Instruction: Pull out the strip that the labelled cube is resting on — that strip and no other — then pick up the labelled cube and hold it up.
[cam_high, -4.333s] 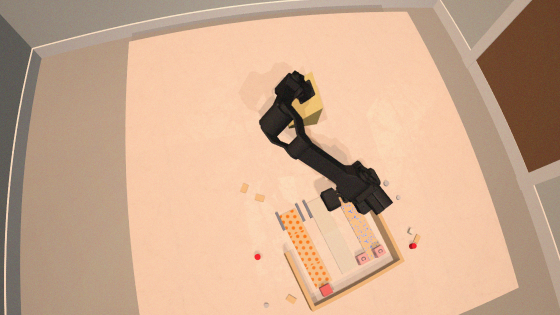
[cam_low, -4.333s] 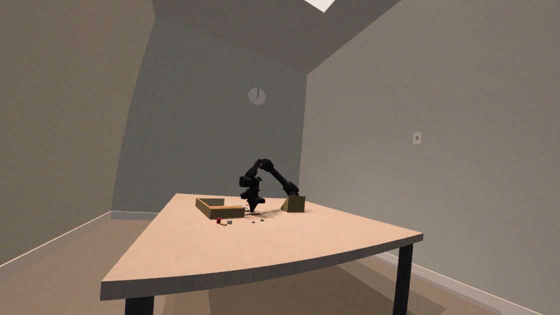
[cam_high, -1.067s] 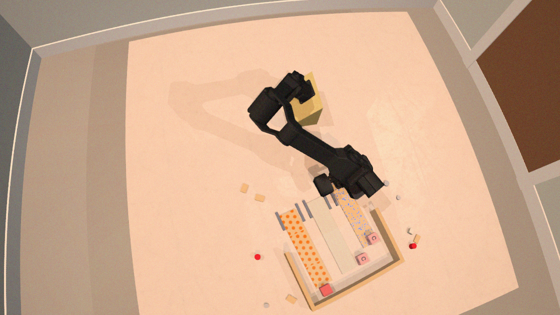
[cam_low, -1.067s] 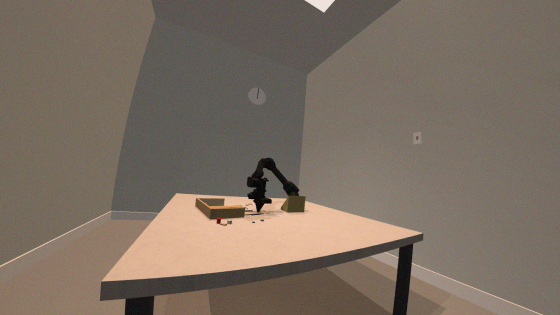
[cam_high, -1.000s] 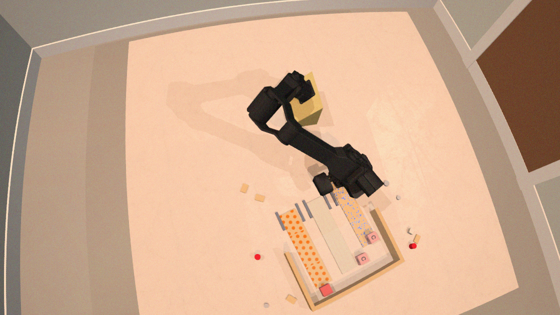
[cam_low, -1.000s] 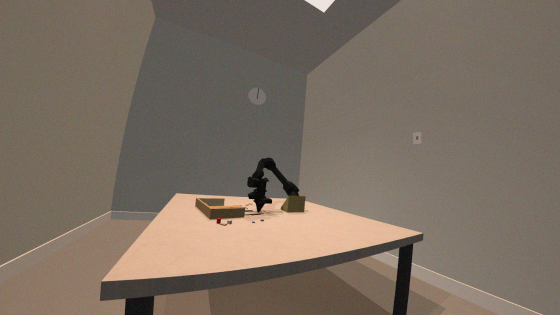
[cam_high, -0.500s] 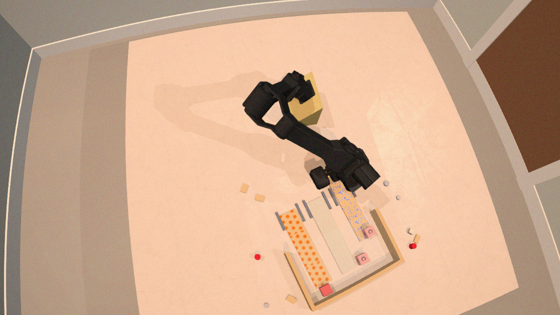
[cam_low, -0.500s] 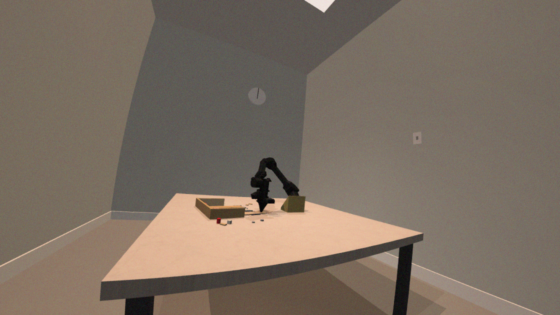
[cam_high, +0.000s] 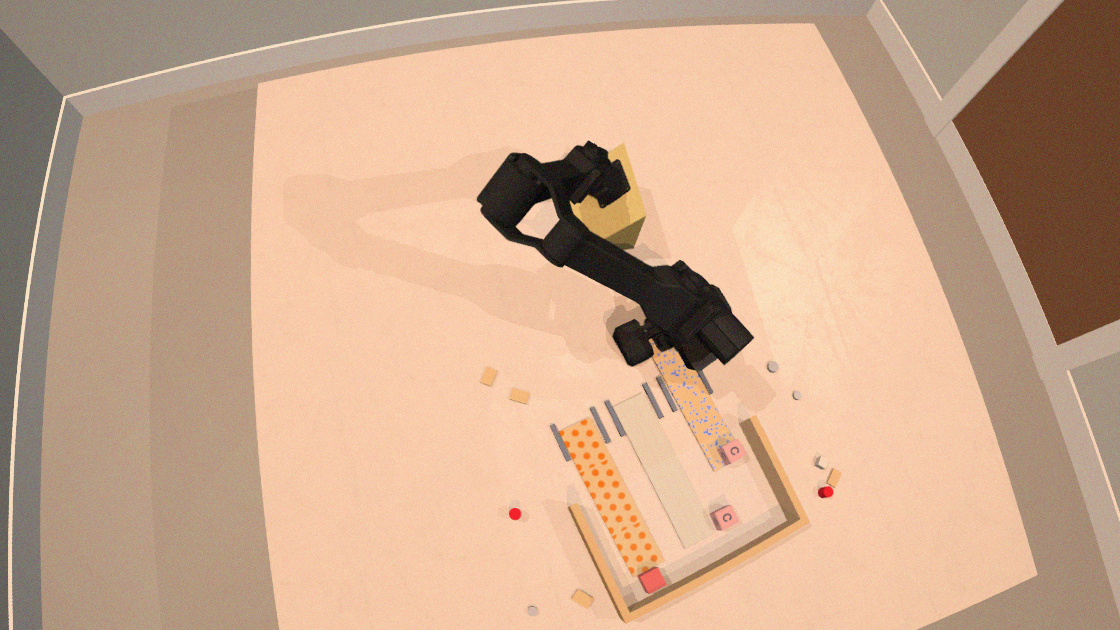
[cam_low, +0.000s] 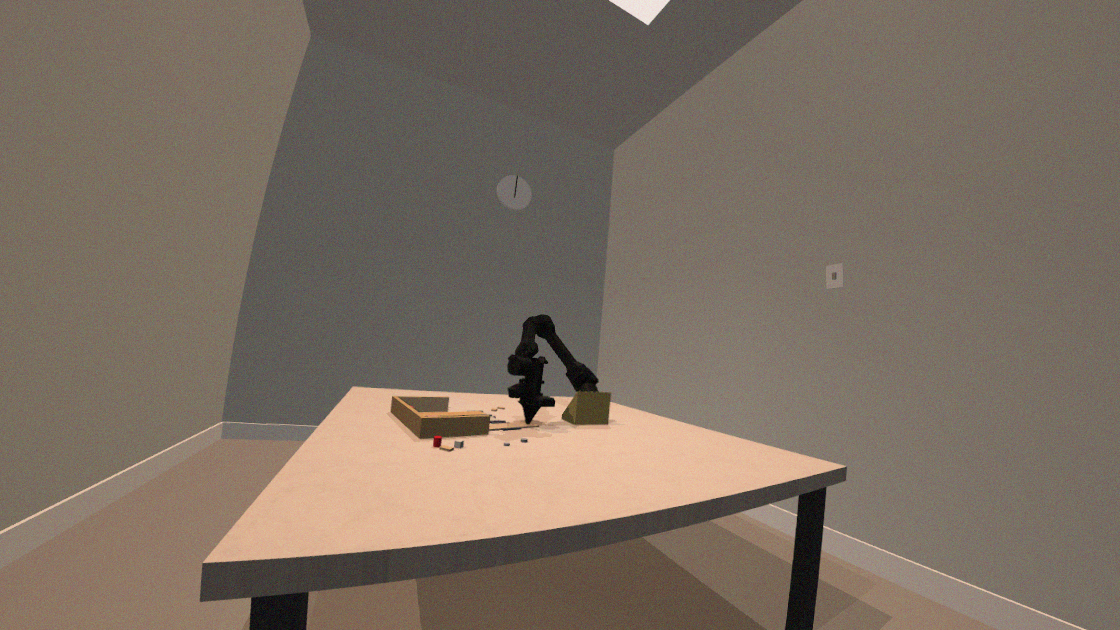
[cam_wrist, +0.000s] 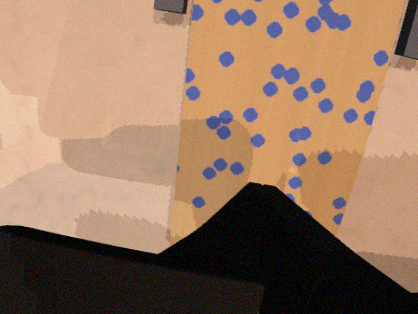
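Observation:
A blue-speckled strip (cam_high: 699, 407) (cam_wrist: 265, 45) extends out of the frame's open side, under my arm. My gripper (cam_low: 529, 421) (cam_wrist: 258, 197) is shut, pointing down, its tips at the strip's near end with nothing seen between them; the arm hides it in the top view. A pink cube (cam_high: 733, 450) marked like a C is at the strip's far end, over its right edge. A second pink cube (cam_high: 725, 517) with a similar mark is by the far end of the pale strip (cam_high: 661, 470); contact is unclear. A plain red cube (cam_high: 651, 579) is at the end of the orange-dotted strip (cam_high: 606, 493).
A three-sided wooden frame (cam_high: 716, 569) (cam_low: 454, 427) surrounds the far ends. Grey guide bars (cam_high: 599, 424) (cam_wrist: 409, 31) flank the strips. A yellow block (cam_high: 618, 217) (cam_low: 592, 408) stands by the arm's base. Small red cylinders (cam_high: 514, 514) and tan pieces (cam_high: 519, 395) lie outside the frame.

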